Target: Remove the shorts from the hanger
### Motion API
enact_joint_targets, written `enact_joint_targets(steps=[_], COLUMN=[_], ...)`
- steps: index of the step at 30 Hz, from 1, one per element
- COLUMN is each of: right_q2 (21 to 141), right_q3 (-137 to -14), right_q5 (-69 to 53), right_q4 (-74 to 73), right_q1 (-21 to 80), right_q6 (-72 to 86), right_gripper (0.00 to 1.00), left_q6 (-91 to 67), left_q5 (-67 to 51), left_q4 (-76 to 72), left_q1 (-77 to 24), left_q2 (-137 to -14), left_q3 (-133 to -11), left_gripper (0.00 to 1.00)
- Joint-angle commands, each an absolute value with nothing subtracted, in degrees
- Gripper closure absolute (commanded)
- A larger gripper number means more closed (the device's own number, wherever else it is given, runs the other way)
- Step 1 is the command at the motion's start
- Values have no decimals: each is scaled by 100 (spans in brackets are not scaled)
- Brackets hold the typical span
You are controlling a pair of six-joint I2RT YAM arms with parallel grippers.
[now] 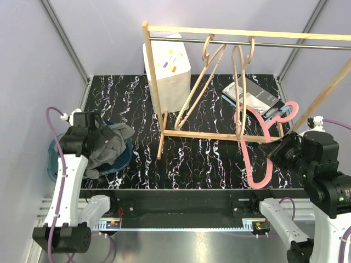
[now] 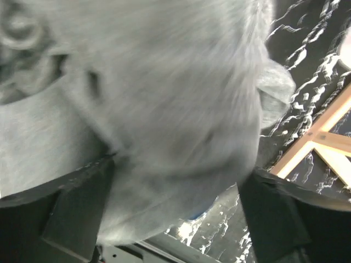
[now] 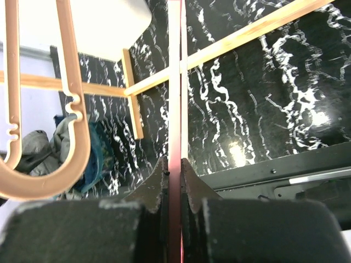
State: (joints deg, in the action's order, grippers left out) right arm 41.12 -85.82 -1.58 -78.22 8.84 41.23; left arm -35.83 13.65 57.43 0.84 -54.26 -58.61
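1. Left claw (image 2: 175, 219): jaws wide apart, pinching nothing. It hangs over the bin (image 1: 54, 159) at the left edge of the desk (image 1: 208, 159). The grey shorts (image 1: 112, 143) fill the left wrist view as a blur just below the fingers.
2. Bin contents: the grey shorts lie heaped in the blue bin, with one fold draped over the rim toward the desk. Navy cloth shows beneath and beside them; anything else under the grey cloth is hidden.
3. Rack (image 1: 159, 98): two wooden hangers (image 1: 200, 82) hang on the rail, both bare.
4. White box (image 1: 167, 66): stands behind the rack's left post. Its contents are not visible.
5. Right claw (image 3: 174, 172): closed on the thin bar of the pink hanger (image 1: 258, 164). The hanger is bare and off the rail, at the right front of the desk.
6. Step in hand (judgement): drop-off of the grey shorts into the bin. Every hanger in view is bare, so the task appears close to complete.
7. Next move (judgement): raise the left claw straight up, clear of the cloth, so no fold snags on a finger. The draped fold may slide out over the rim, so check it. The pink hanger remains to be set down.
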Motion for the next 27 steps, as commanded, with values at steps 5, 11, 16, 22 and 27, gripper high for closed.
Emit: enact_joint_targets(steps=[5,11,16,22,27], right_q2=[4017,4210,4245,4333,4605], right_q3=[-8754,-8754,-8824,-9385,-9641], right_q5=[412,747,440,229,246], right_q4=[-7875,-7647,-6488,-5283,-4817], right_q1=[870,870,861,870,870], right_q6=[4227,4193,3411,2778,2707], right_gripper=[100,100,100,100,100], left_q6=[-4201,-4044,-3981,-3815,-4007], left_q5=[705,-728,-739,-1896,-3260], left_q4=[6117,5564,5546,4941,3702], left_q1=[26,-763,-2307,-3093,-3146], left_q2=[-4755,-4412,-4386,-4219,-3859], left_q3=[-6539,-6399,-6425,-6057,-5520], left_gripper=[1,1,1,1,1])
